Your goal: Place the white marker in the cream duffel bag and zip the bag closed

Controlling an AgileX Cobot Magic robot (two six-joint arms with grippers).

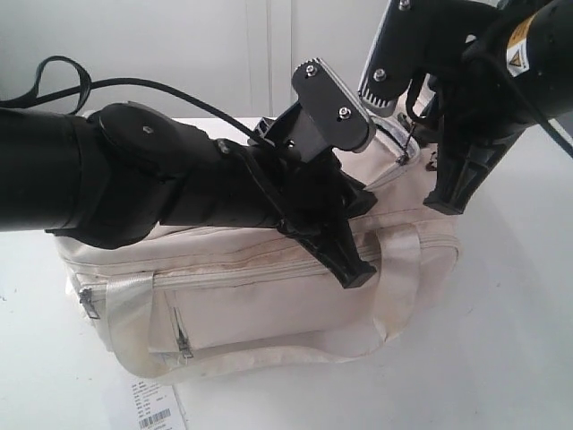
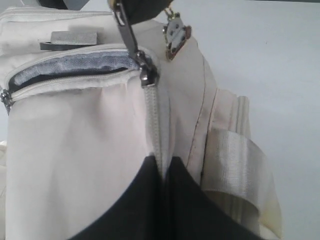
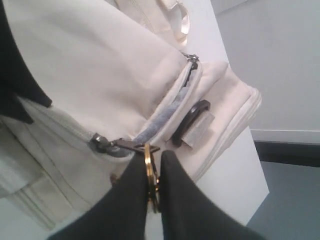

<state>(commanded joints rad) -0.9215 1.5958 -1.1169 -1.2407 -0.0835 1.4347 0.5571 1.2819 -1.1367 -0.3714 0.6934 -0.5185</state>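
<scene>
Two claws work cream duffel bag (image 1: 269, 313) on white table (image 1: 510, 349). At one end, right gripper (image 3: 154, 159) pinches gold ring zip pull (image 3: 148, 180). Mid-top, left gripper (image 2: 161, 164) clamps bag's zipped seam near slider (image 2: 148, 75). Zip gapes beyond.

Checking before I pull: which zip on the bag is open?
The top zip, gaping beyond its slider; the right gripper pinches its gold ring. The front pocket zip is shut.
</scene>
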